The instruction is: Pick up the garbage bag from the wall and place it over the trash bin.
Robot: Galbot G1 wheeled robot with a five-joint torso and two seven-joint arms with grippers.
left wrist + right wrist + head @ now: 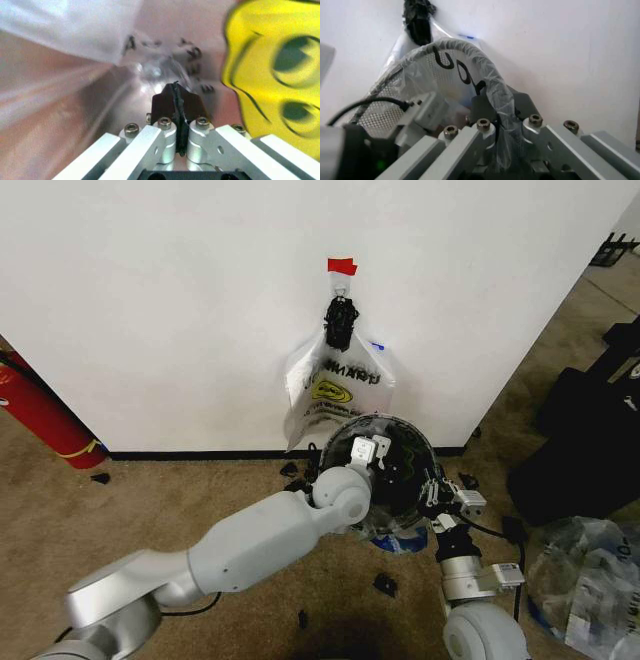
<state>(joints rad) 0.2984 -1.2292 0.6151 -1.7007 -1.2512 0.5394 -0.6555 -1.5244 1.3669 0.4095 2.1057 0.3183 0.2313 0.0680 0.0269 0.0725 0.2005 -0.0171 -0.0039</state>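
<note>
A garbage bag hangs on the wall at the top middle of the head view. Below it, the trash bin already wears plastic. The right gripper pinches that plastic at the rim. The left gripper, inside the bin, is pressed closed on nothing. I think the lining step is underway; next, spread the plastic evenly.

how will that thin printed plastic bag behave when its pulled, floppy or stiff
Probably floppy: the thin translucent white plastic garbage bag sags and creases below its tied neck on the white wall. Likely light and slippery: film bunches between the right gripper fingers at the round black trash bin rim.
</note>
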